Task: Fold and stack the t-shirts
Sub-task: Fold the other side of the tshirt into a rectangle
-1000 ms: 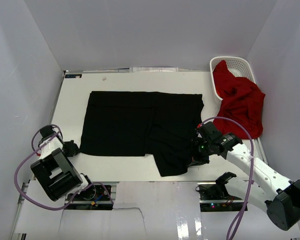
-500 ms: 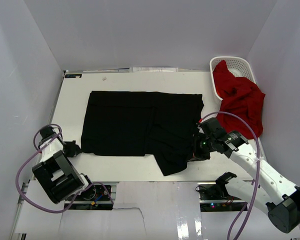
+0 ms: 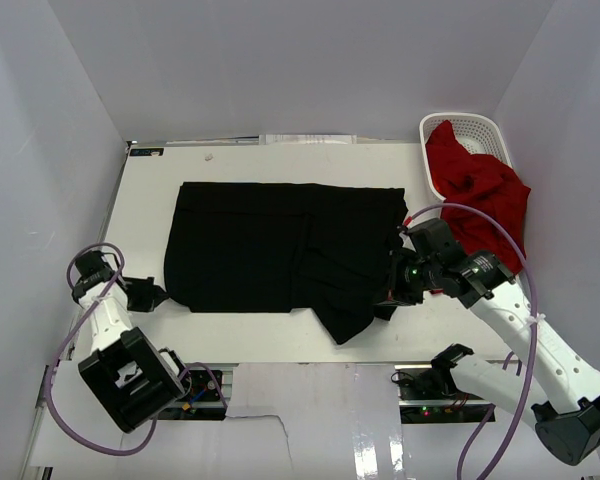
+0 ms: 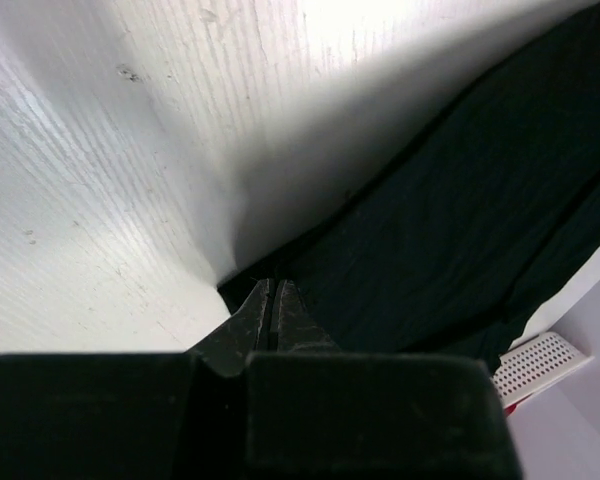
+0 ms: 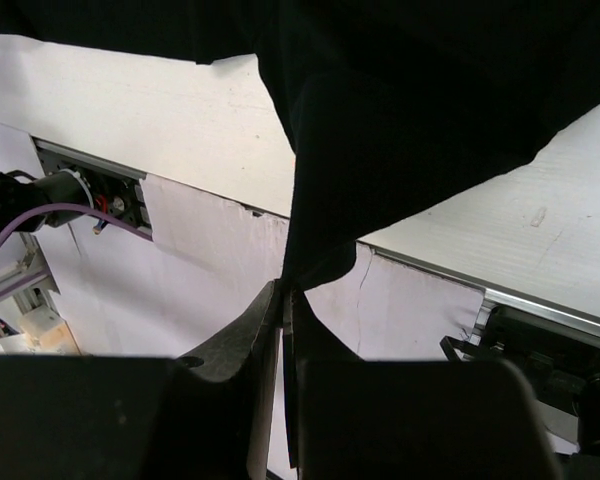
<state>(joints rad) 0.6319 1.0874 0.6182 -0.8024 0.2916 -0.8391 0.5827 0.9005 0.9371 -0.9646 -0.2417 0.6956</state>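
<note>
The black t-shirt (image 3: 270,245) lies spread flat on the white table (image 3: 145,200). My left gripper (image 3: 156,297) is low at its near left corner, jaws shut on the corner; in the left wrist view the left gripper (image 4: 273,286) pinches the black t-shirt (image 4: 460,210) at its tip. My right gripper (image 3: 388,300) is shut on the near right flap and holds it off the table; in the right wrist view the right gripper (image 5: 285,290) holds the black t-shirt (image 5: 410,90), which rises from the jaws. The red t-shirt (image 3: 480,200) spills out of the basket at the right.
A white lattice basket (image 3: 475,130) stands at the back right corner, half under the red cloth; it also shows in the left wrist view (image 4: 540,362). White walls close in on three sides. The table's near edge and frame rails run below the right gripper.
My right gripper has risen and moved back toward the table's middle with the black flap, which now hangs looser. My left arm has swung slightly, the gripper staying at the shirt's corner.
</note>
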